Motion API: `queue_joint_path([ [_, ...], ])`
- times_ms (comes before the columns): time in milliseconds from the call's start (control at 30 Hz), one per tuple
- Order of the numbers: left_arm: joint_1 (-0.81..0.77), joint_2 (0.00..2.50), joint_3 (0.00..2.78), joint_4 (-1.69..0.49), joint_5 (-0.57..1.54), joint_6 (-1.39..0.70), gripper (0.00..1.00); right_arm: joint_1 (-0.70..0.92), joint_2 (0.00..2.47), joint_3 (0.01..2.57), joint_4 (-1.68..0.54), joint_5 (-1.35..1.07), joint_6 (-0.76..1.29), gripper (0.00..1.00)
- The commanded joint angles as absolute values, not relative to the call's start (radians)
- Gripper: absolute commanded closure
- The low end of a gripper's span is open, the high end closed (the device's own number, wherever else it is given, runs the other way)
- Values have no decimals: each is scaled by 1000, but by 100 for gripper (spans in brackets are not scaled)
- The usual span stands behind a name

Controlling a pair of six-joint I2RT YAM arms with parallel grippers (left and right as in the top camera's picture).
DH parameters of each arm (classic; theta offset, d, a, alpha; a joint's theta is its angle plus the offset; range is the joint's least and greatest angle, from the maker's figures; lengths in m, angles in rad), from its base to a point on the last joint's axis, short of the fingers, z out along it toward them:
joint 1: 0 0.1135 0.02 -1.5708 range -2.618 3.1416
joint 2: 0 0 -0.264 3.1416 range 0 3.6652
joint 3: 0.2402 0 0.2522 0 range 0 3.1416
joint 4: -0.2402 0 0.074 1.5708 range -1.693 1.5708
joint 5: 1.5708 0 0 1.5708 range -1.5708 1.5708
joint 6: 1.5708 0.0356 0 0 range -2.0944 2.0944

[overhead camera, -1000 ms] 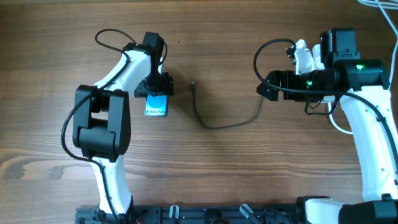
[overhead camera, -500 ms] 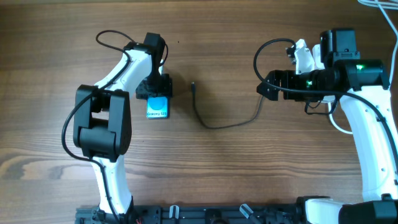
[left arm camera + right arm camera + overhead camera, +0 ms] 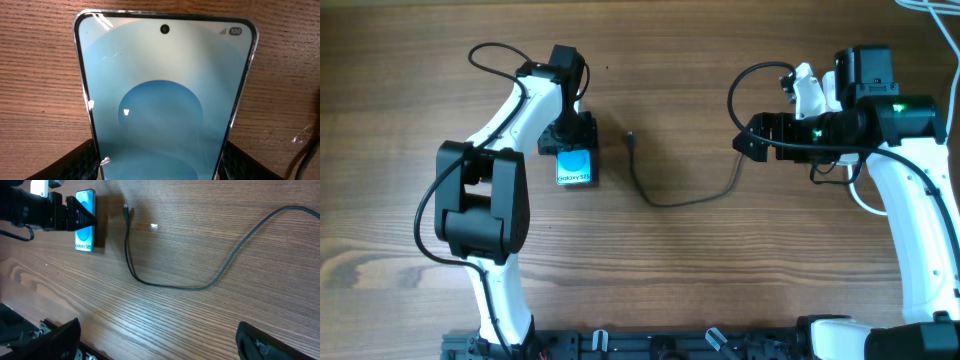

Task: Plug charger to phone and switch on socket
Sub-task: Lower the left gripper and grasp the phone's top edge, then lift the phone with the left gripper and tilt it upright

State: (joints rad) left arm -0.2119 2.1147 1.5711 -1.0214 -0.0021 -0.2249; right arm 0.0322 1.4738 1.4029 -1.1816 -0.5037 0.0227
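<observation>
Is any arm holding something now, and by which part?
The left gripper holds the phone, fingers pressing its two long edges near the middle. The right gripper holds nothing.

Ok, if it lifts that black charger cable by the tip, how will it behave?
Probably floppy: the charger cable lies in a loose curve, so the rest would likely trail behind. It looks thin, so it is likely light. Its small connector tip may slip.
</observation>
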Motion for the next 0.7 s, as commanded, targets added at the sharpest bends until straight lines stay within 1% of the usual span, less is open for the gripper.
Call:
queue_joint_path([
  [0,-218,2067,1596,-1026,15,-249,39,36,1484,1412,-1180,-495,27,0],
  [67,-218,2061,1596,-1026,26,-249,42,36,1484,1412,-1179,-495,28,0],
  [133,-218,2057,1597,-1026,36,-248,43,36,1484,1412,-1179,-495,28,0],
  [333,-218,2043,1599,-1031,41,-265,43,36,1484,1412,-1178,-495,27,0],
  [533,-218,1978,1623,-1045,69,-279,43,36,1484,1412,-1176,-495,27,0],
  [600,-218,1947,1624,-1044,97,-281,49,36,1484,1412,-1175,-495,28,0],
  [667,-218,1924,1624,-1044,101,-313,63,36,1484,1412,-1176,-495,28,0],
])
